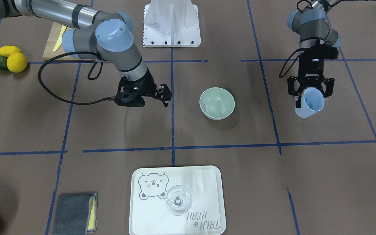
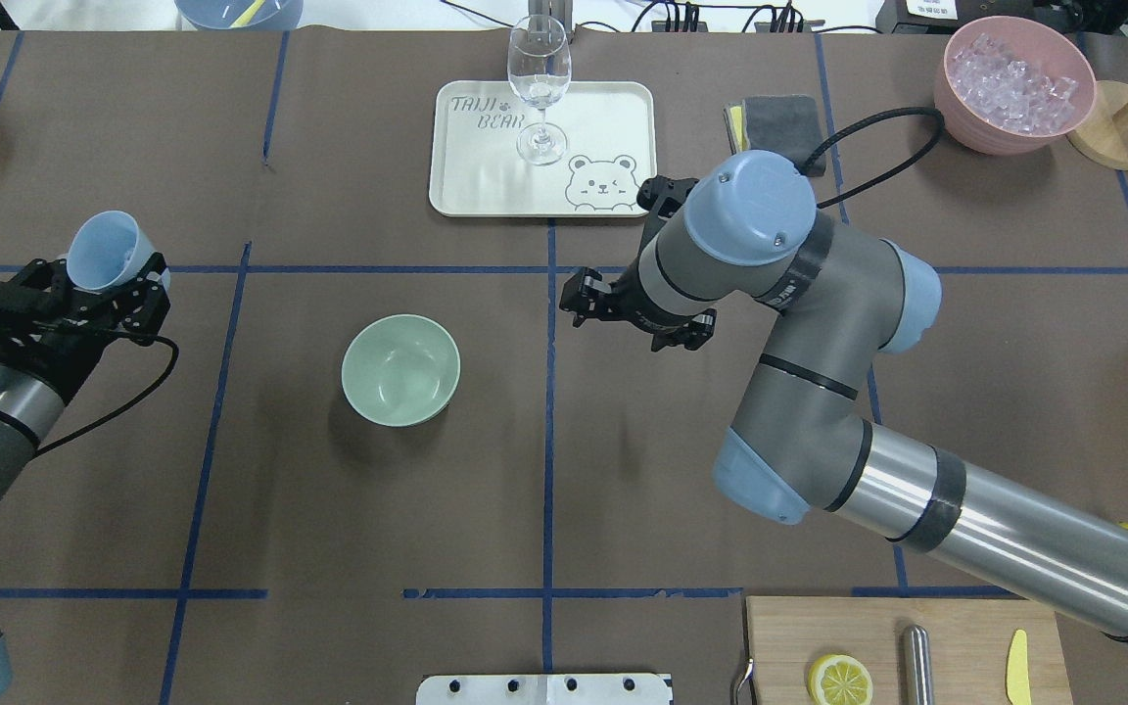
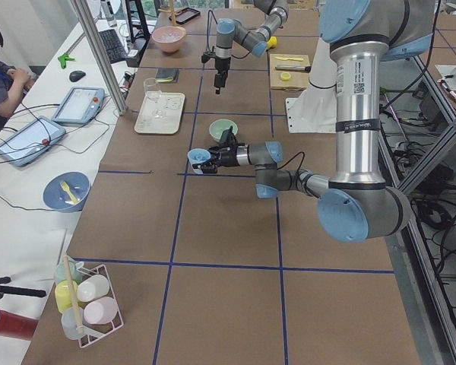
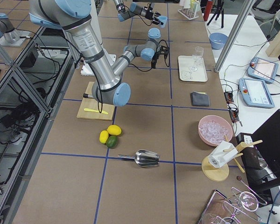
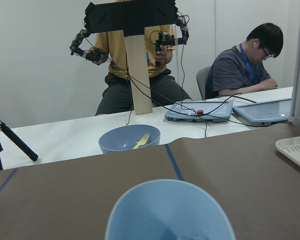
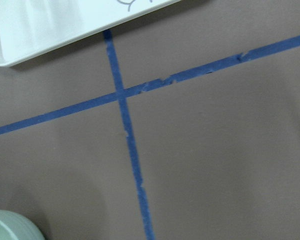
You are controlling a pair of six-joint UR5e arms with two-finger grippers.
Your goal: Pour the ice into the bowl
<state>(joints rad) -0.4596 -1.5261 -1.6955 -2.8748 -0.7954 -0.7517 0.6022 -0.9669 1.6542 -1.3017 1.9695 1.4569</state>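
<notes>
Evidently the left jaws pinched the blue cup (image 1: pixel 309 103), tilted, well apart from the green bowl (image 1: pixel 217 103) on the tabletop (image 1: pixel 227 133), likely poised to carry its barely visible ice (image 5: pixel 189 238) over. The right jaws hung spread, empty, nearby.

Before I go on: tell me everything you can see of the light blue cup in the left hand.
The light blue cup is a smooth, matte, plastic-looking tumbler that tapers toward its base. The left hand grips it with one finger on each side and holds it tilted, mouth angled up and away from the robot. It hangs on the robot's left of the bowl, not over it, and touches nothing else. What is inside cannot be made out.
</notes>
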